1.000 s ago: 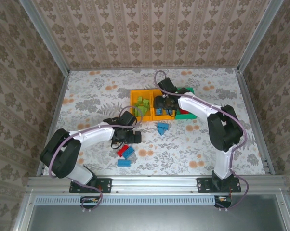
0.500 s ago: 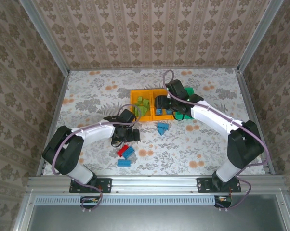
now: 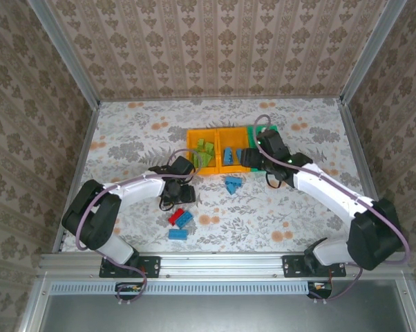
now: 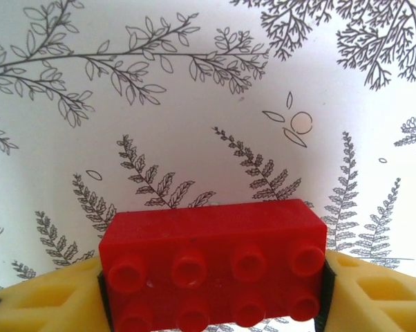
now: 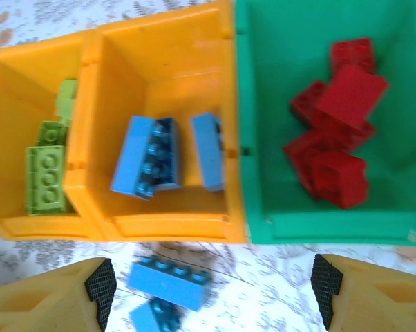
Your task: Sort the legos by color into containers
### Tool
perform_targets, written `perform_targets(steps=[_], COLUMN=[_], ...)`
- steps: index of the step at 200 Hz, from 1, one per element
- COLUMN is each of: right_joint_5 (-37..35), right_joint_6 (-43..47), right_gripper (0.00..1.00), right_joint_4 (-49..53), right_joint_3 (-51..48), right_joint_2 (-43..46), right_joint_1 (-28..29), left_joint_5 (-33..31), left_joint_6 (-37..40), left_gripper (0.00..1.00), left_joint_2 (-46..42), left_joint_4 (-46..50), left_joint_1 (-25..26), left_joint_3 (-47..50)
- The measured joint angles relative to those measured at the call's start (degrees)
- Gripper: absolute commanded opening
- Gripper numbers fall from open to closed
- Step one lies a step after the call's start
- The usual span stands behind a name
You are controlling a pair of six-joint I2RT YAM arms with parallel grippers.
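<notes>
Grip of left claw (image 4: 215, 296) on red lego (image 4: 211, 259); right claw (image 5: 213, 290) wide near containers (image 5: 166, 228).

The desk (image 3: 139, 131) is covered in a white cloth printed with grey ferns and small orange blossoms. Three walls (image 3: 215, 48) in beige damask wallpaper enclose its far, left and right edges, joined by slanting aluminium posts (image 3: 63, 52). A metal rail (image 3: 222, 261) runs along the near edge. The light is even and soft.
</notes>
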State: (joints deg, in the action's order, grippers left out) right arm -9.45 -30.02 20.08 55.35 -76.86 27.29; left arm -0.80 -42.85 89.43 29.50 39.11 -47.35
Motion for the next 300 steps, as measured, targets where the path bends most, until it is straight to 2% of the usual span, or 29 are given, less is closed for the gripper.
perform_targets(steps=[31,94,124,192,247,300], right_joint_5=[-1.40,-3.93,-5.44,-5.05,0.42,2.25], right_joint_6=[-0.33,-1.68,-2.80,-6.47,-8.87,-12.50], right_gripper=[0.78,0.80,0.81,0.77,0.75,0.75], right_joint_4=[0.94,2.95,4.02,5.81,5.33,1.99], right_joint_3=[-4.50,-10.10,-13.33,-23.23,-29.09,-30.91], right_joint_2=[4.28,8.31,11.41,18.86,20.22,21.81], right_joint_1=[-1.60,-2.01,-3.72,-5.92,-4.85,-1.40], left_joint_5=[0.04,0.17,1.51,5.81,14.05,21.42], left_joint_6=[-0.04,0.92,2.84,10.67,18.73,22.05], left_gripper=[0.51,0.51,0.52,0.52,0.52,0.52], left_joint_2=[0.09,0.22,1.68,9.53,23.74,36.89], left_joint_4=[0.00,0.04,-3.28,-6.43,-9.90,-10.78], left_joint_1=[-0.02,0.20,1.79,4.44,5.90,6.54], left_joint_3=[-0.07,-0.70,-4.02,-27.45,-47.82,-62.82])
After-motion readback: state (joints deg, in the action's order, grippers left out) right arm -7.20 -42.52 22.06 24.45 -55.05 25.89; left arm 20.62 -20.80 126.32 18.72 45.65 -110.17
